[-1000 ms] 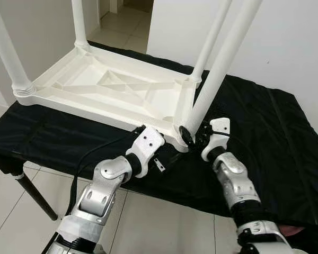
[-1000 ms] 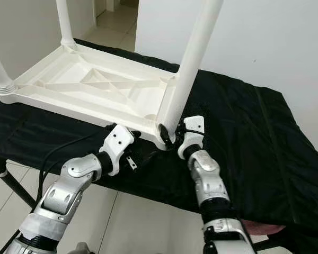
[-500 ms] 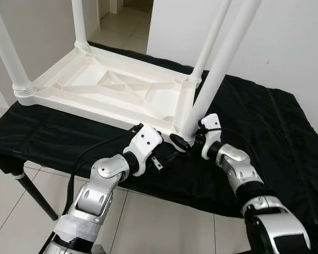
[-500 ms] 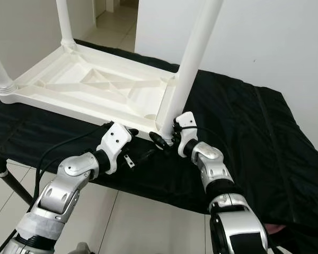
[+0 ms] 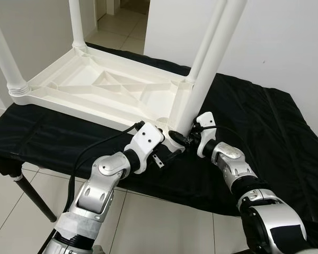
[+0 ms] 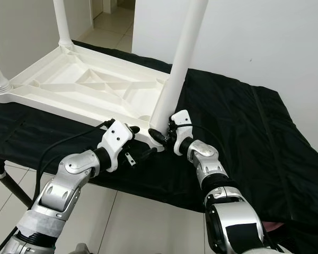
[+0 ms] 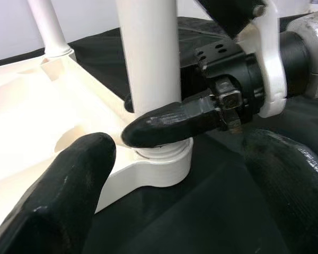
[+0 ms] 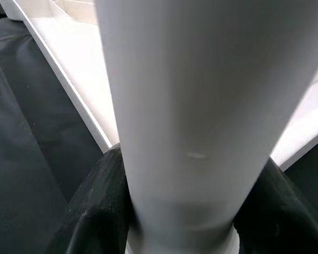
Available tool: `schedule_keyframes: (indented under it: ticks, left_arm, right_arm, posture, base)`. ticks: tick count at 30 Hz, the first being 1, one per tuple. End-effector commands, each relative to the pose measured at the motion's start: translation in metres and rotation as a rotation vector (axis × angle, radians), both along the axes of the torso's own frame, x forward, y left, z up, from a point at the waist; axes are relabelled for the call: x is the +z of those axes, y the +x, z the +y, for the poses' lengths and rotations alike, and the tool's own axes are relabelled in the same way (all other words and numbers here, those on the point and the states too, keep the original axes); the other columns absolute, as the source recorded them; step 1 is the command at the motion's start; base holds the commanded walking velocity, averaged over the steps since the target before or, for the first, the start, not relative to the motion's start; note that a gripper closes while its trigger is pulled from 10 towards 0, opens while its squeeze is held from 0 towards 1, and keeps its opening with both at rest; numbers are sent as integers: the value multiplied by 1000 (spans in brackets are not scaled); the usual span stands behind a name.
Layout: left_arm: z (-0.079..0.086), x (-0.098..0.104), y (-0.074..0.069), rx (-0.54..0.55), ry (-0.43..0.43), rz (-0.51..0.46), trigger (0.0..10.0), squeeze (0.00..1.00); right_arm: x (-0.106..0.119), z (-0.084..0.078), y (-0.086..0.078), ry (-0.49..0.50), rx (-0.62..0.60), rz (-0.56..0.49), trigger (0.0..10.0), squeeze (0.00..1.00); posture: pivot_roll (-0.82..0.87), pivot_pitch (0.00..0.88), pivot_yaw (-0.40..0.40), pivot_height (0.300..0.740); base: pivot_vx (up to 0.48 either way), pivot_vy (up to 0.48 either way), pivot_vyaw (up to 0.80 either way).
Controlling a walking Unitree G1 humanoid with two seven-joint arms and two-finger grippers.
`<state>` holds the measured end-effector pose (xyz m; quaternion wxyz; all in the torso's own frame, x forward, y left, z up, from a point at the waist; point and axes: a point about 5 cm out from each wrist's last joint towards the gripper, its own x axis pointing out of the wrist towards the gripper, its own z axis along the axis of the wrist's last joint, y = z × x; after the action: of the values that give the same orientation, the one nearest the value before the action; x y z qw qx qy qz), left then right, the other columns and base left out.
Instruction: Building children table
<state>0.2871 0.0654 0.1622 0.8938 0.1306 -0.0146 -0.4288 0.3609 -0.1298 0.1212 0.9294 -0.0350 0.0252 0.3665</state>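
Observation:
The white children's table [image 5: 106, 90] lies upside down on a black cloth [image 5: 265, 137], its legs pointing up. My right gripper [image 5: 181, 138] is shut on the base of the near right leg [image 5: 206, 69], just above the corner socket [image 7: 159, 166]. In the right wrist view its black fingers [image 8: 95, 211] hug both sides of the leg [image 8: 191, 106]. My left gripper [image 7: 175, 211] stands open just in front of that corner, with one finger [image 7: 69, 196] near the table's rim and nothing between its fingers.
Three other white legs stand in their sockets: near left [image 5: 5, 58], far left [image 5: 75, 24], far right [image 5: 204, 47]. The cloth-covered bench ends close to me, on a black metal leg [image 5: 34, 198] over tiled floor. A white wall rises behind.
My right wrist has swung in and turned around the leg's base, with its forearm now farther out to the right. The leg stands more upright. The left gripper has hardly moved.

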Motion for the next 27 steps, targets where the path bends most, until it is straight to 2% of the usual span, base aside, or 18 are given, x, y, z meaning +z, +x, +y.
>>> schedule_keyframes:
  ticks: [1, 7, 8, 9, 10, 12, 14, 20, 22, 24, 27]
  left_arm:
    - [-2, 2, 4, 53, -7, -23, 10000, 0]
    - [-3, 3, 5, 48, -7, -28, 10000, 0]
    - [-4, 2, 5, 45, -7, -27, 10000, 0]
    - [-4, 1, 4, 42, -6, -25, 10000, 0]
    - [-4, 1, 4, 42, -6, -25, 10000, 0]
    - [-3, 0, 4, 43, -6, -21, 10000, 0]
    - [-3, 0, 5, 45, -6, -20, 10000, 0]
    - [-3, -2, 4, 47, -7, -18, 10000, 0]
    - [-4, -2, 3, 49, -16, -16, 10000, 0]
    - [-4, -3, 4, 53, -17, -15, 10000, 0]
    - [-4, -3, 5, 57, -17, -15, 10000, 0]
  right_arm:
    - [-15, -3, -6, -16, 3, 58, 0, 0]
    - [-16, -7, -7, -5, -40, 45, 0, 0]
    - [-15, -10, -5, -11, -79, 34, 2627, 0]
    - [-11, -13, -3, -7, -146, 11, 10000, 0]
    - [-11, -13, -3, -7, -146, 11, 10000, 0]
    - [-5, -14, -1, 14, -237, -33, 10000, 0]
    - [-5, -12, -3, 26, -273, -38, 10000, 0]
    - [-8, -8, -7, 48, -338, -38, 10000, 0]
    - [-12, -2, -15, 99, -438, -28, 10000, 0]
    - [-12, 0, -18, 105, -466, -35, 10000, 0]
    - [-16, -2, -24, 124, -578, -22, 10000, 0]
  posture:
    - [50, 0, -125, 740]
    - [38, 0, -119, 740]
    - [35, 0, -117, 740]
    - [34, 0, -118, 740]
    - [34, 0, -118, 740]
    - [32, 0, -116, 740]
    - [30, 0, -122, 740]
    - [29, 0, -126, 740]
    - [24, 0, -134, 740]
    - [19, 0, -132, 740]
    - [18, 0, -137, 740]
  base:
    - [0, 0, 0]
    - [0, 0, 0]
    - [0, 0, 0]
    - [0, 0, 0]
    - [0, 0, 0]
    - [0, 0, 0]
    - [0, 0, 0]
    - [0, 0, 0]
    - [0, 0, 0]
    - [0, 0, 0]
    - [0, 0, 0]
